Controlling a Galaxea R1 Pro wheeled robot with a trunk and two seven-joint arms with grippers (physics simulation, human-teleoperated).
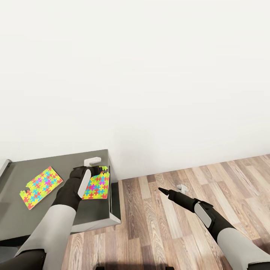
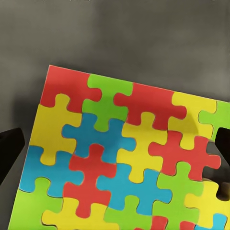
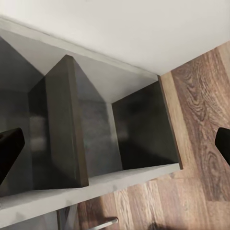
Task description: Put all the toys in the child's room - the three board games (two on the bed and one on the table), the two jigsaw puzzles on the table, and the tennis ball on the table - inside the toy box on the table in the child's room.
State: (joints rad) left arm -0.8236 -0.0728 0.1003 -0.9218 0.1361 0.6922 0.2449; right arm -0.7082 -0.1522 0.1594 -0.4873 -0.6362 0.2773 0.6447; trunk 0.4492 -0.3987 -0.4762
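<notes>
Two jigsaw puzzles lie flat on the dark grey cabinet top point(image 1: 33, 168): one to the left point(image 1: 40, 186) and one near the cabinet's right edge point(image 1: 97, 188). My left gripper point(image 1: 97, 171) hovers open over the far end of the right-hand puzzle. In the left wrist view that puzzle point(image 2: 120, 153) spreads close under the gripper point(image 2: 115, 148), with a dark fingertip point(image 2: 9, 151) off each side of it. My right gripper point(image 1: 162, 190) hangs over the wood floor to the right of the cabinet, open and empty point(image 3: 115, 148).
A small white block point(image 1: 92, 161) seen at the cabinet top's far edge by the white wall is part of my left gripper. Another small white piece point(image 1: 182, 186) seen over the floor point(image 1: 157, 232) is part of my right gripper. The right wrist view looks into open cabinet compartments point(image 3: 139, 129) split by a divider point(image 3: 64, 124).
</notes>
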